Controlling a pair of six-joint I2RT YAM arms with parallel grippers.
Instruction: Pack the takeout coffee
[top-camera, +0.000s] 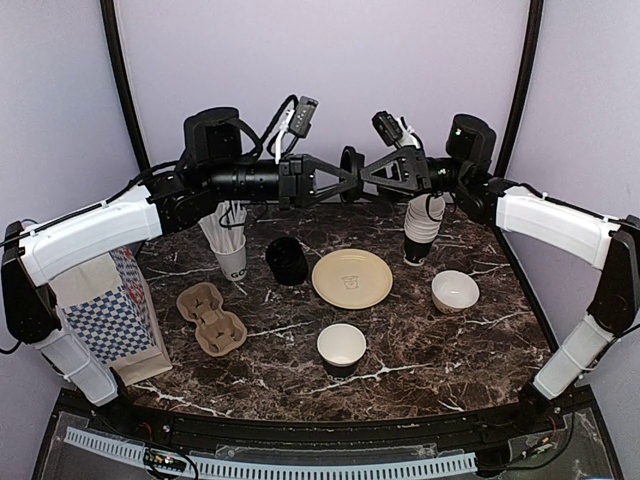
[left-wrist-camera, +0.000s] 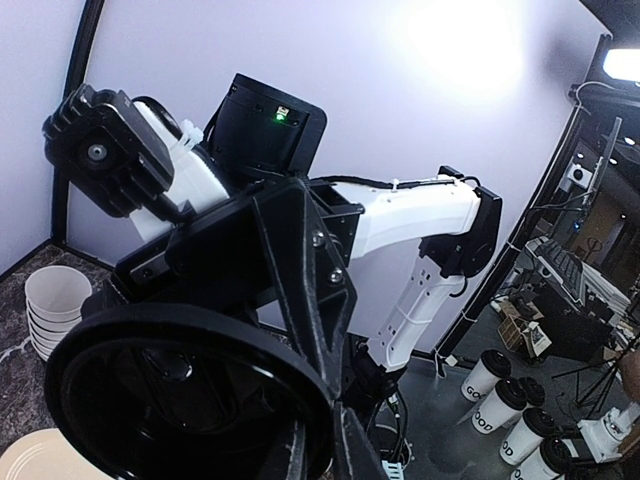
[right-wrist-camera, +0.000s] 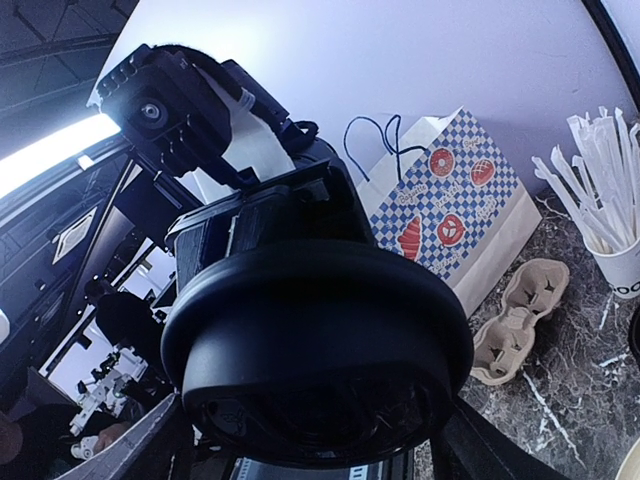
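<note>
A round black lid (top-camera: 350, 176) hangs in mid-air above the back of the table, between the two arms. My left gripper (top-camera: 338, 180) is shut on its rim; in the left wrist view the lid (left-wrist-camera: 180, 400) fills the lower left, with my left gripper (left-wrist-camera: 340, 440) pinching its edge. My right gripper (top-camera: 372, 172) faces it from the other side, open wide. In the right wrist view the lid (right-wrist-camera: 315, 330) sits between the spread fingers (right-wrist-camera: 480, 455); contact is unclear. An open black cup (top-camera: 341, 348) with a white inside stands at front centre.
A stack of cups (top-camera: 422, 228) stands at the back right, a white bowl (top-camera: 455, 291) to its front. A tan plate (top-camera: 352, 278) and a black lid stack (top-camera: 287, 261) sit mid-table. The cup carrier (top-camera: 211, 318), straw cup (top-camera: 230, 245) and checkered bag (top-camera: 110, 310) are left.
</note>
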